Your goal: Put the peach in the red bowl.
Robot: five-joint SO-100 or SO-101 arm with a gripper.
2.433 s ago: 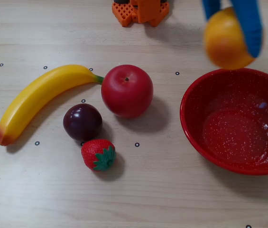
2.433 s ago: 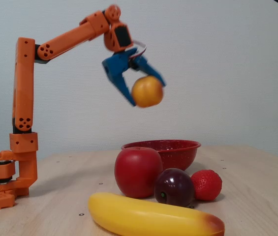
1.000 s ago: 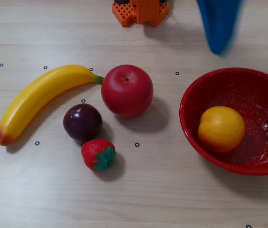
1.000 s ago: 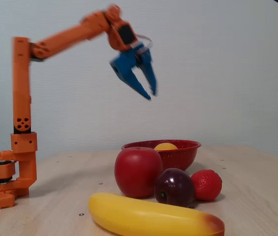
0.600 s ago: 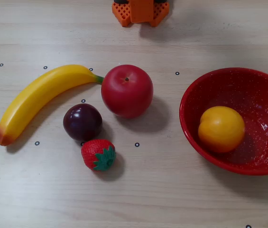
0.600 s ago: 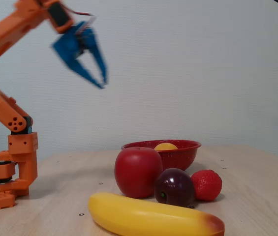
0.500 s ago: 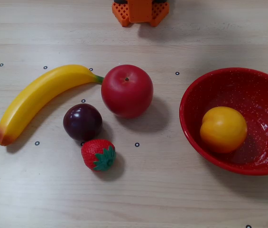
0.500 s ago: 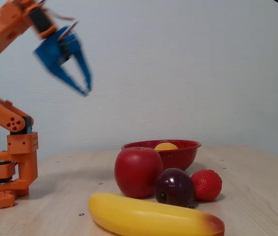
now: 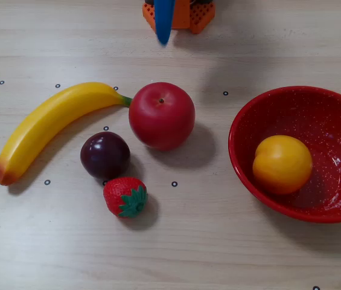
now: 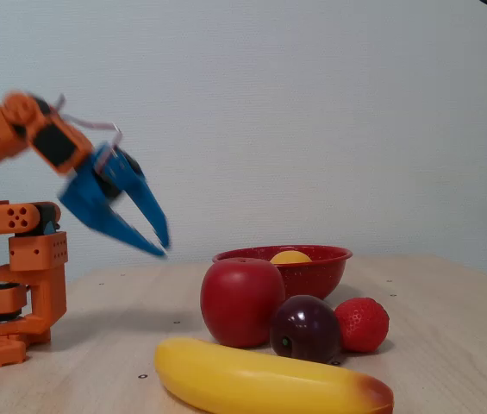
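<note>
Wooden table [image 9: 218,254]: peach [image 9: 282,164] inside red bowl [image 9: 248,121], crease leftward; hand [image 10: 159,244] open, empty.

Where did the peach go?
The peach sits inside the red bowl, on the right of the overhead view, apart from the apple.

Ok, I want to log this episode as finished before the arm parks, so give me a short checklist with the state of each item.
1. Peach inside the red bowl: ok, it sits on the bowl floor in the overhead view.
2. Gripper empty: ok, fingers spread, nothing between them.
3. Gripper clear of the bowl: ok, raised in the air near the arm's base in the fixed view.
4. Other fruit outside the bowl: ok, apple, plum, strawberry and banana lie on the table.
5. Bowl upright: ok.
</note>
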